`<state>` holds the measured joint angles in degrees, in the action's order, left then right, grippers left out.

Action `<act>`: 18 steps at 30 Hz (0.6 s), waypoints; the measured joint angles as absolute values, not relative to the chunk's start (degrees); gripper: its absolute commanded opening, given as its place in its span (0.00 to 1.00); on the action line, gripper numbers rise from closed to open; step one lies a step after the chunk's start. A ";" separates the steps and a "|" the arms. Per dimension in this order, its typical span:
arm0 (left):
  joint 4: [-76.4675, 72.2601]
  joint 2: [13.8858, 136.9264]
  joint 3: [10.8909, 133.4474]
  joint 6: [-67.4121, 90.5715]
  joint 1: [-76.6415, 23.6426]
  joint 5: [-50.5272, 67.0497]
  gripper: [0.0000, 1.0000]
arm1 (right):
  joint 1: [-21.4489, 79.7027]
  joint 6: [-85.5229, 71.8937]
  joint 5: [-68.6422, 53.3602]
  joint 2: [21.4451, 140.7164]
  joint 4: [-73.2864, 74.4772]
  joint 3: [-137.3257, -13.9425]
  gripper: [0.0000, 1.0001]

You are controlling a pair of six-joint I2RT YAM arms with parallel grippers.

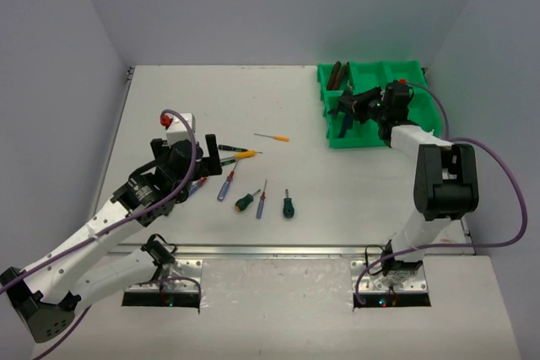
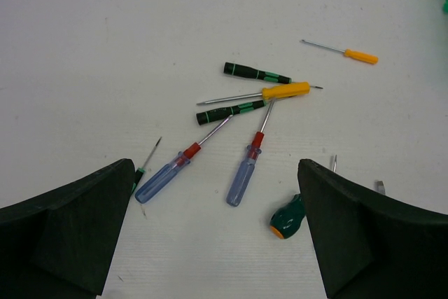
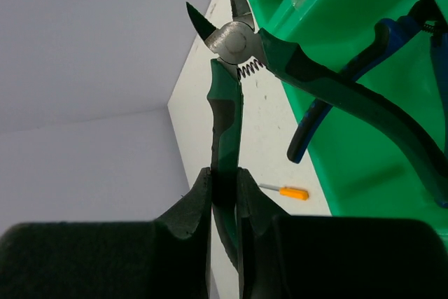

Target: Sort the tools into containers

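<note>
My right gripper (image 1: 361,107) is shut on one handle of green-black cutters (image 3: 225,124), held over the left part of the green tray (image 1: 363,142). Their other handle (image 3: 350,96) reaches into the tray (image 3: 364,173), next to blue-handled pliers (image 3: 329,106). My left gripper (image 2: 215,173) hangs open above the loose screwdrivers with nothing between its fingers. Below it lie two blue-handled ones (image 2: 162,178) (image 2: 243,178), a yellow one (image 2: 283,91), two green-black ones (image 2: 255,73) and a stubby dark green one (image 2: 287,219). A small orange screwdriver (image 1: 278,137) lies apart towards the tray.
A white block is mounted on the left gripper (image 1: 198,158). Dark pliers (image 1: 337,76) rest in the tray's far left compartment. More screwdrivers (image 1: 288,205) (image 1: 261,202) lie near the front metal rail (image 1: 287,250). Walls close in on three sides.
</note>
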<state>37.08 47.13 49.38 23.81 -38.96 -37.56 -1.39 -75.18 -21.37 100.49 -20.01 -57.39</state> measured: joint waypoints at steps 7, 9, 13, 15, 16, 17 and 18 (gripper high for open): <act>37.06 46.65 49.36 23.79 -38.96 -36.96 1.00 | -1.43 -80.02 -20.71 105.20 -26.82 -55.23 0.00; 37.06 46.65 49.36 23.77 -38.96 -36.80 1.00 | -1.43 -81.68 -20.81 106.84 -29.09 -54.44 0.00; 37.04 46.65 49.36 23.63 -38.96 -36.70 1.00 | -1.43 -83.74 -20.84 107.50 -31.40 -53.28 0.00; 37.04 46.65 49.36 23.57 -38.96 -36.62 1.00 | -1.46 -84.22 -20.82 107.50 -32.07 -53.27 0.00; 37.04 46.65 49.36 23.57 -38.96 -36.60 1.00 | -1.48 -84.51 -20.82 107.50 -32.51 -53.25 0.00; 37.04 46.65 49.36 23.55 -38.96 -36.58 1.00 | -1.48 -84.71 -20.81 107.48 -32.88 -53.23 0.00; 37.04 46.65 49.36 23.50 -38.96 -36.58 1.00 | -1.48 -84.99 -20.75 107.46 -33.34 -53.18 0.00</act>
<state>37.04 46.65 49.36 23.50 -38.96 -36.58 -1.48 -84.99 -20.75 107.46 -33.34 -53.18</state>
